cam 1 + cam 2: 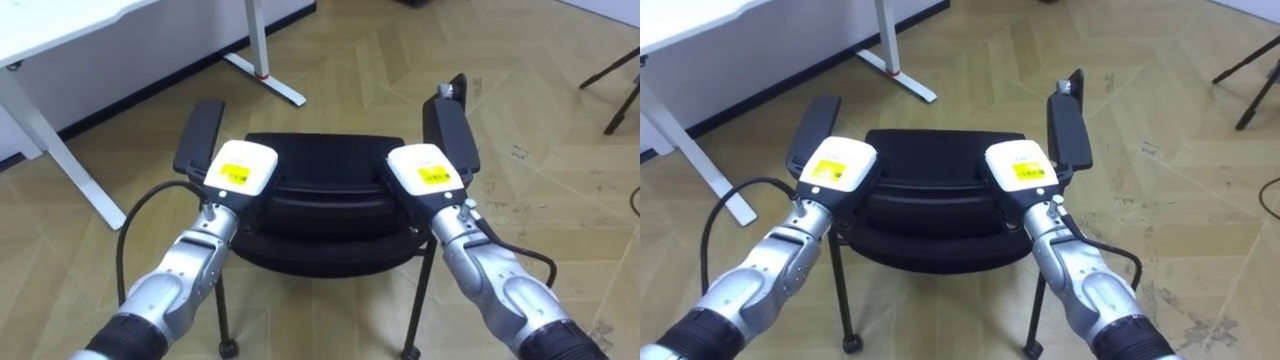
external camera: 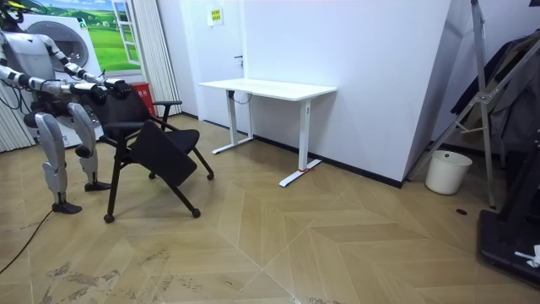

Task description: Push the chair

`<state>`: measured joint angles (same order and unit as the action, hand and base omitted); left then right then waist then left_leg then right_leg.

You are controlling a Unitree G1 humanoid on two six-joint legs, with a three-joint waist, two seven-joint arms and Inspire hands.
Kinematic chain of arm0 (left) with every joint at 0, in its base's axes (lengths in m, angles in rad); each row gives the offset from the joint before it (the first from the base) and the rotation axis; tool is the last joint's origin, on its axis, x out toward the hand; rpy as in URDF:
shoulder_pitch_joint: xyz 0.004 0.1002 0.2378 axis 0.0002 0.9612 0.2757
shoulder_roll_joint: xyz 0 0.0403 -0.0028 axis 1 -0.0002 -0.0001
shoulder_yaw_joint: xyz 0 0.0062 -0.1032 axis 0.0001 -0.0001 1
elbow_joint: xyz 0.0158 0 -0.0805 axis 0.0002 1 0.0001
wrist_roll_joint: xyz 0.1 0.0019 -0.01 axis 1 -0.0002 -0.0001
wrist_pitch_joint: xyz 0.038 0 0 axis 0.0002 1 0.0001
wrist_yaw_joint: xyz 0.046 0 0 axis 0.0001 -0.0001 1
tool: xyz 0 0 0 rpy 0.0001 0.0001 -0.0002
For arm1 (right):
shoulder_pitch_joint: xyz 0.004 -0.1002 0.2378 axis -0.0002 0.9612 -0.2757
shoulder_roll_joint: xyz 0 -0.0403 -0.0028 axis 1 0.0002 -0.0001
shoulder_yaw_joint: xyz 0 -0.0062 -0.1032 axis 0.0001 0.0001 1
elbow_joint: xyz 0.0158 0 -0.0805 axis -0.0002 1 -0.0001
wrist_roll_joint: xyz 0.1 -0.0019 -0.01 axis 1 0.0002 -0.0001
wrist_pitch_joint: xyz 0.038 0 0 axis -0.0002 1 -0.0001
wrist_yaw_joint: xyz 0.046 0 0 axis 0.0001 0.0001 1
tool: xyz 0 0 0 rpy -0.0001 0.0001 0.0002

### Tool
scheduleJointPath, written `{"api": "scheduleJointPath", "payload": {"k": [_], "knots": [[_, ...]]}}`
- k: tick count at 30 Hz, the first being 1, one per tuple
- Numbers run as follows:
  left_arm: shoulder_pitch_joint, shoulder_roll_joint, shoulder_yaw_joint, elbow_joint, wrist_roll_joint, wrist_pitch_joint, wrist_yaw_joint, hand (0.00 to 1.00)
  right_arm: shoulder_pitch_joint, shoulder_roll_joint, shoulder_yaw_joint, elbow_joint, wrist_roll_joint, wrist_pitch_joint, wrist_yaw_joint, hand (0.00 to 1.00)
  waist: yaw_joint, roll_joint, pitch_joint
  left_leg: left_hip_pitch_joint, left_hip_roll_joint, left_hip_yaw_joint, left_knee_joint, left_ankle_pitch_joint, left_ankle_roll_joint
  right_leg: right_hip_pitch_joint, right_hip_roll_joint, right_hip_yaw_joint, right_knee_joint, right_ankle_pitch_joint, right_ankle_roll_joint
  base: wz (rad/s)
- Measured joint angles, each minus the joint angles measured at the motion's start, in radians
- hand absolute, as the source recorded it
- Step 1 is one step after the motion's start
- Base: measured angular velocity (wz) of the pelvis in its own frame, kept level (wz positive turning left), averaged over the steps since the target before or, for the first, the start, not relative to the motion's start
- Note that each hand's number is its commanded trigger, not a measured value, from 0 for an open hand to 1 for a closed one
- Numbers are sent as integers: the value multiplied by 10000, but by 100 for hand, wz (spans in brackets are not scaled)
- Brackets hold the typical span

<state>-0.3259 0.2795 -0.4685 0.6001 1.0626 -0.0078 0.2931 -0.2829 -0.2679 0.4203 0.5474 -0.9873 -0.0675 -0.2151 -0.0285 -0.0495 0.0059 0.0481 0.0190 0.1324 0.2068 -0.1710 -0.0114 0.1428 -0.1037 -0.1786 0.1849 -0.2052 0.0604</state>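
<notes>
A black chair [image 1: 322, 152] with two padded armrests stands on thin metal legs right in front of me, its seat facing away. My left hand [image 1: 240, 170] lies at the left end of the backrest's top edge. My right hand [image 1: 428, 172] lies at the right end, and both show their white backs. In the room view I stand at the left behind the chair [image 2: 148, 139] with both arms stretched forward to its back.
A white desk [image 1: 60, 30] on white legs stands ahead on my left, with its foot [image 1: 268, 78] near the chair. Dark stand legs [image 1: 612, 90] reach in at the far right. The room view has a white bin [image 2: 447, 171] and wood floor beyond the chair.
</notes>
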Motion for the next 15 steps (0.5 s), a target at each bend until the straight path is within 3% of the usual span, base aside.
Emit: {"api": "scheduleJointPath", "payload": {"k": [6,15], "knots": [[-15,30,-45,72,2,-17,12,100,-12,73,0,269,6,-48,-216,100,4,-48,-17,-30,0,-60,53,0,0,29,-2,-84,-3,1,-1,3],[-557,-47,-45,426,-2,-169,-12,100,-246,71,-11,649,136,-98,-706,100,-67,-102,51,-647,106,-389,516,-14,-23,-222,92,-441,28,56,-93,11]]}}
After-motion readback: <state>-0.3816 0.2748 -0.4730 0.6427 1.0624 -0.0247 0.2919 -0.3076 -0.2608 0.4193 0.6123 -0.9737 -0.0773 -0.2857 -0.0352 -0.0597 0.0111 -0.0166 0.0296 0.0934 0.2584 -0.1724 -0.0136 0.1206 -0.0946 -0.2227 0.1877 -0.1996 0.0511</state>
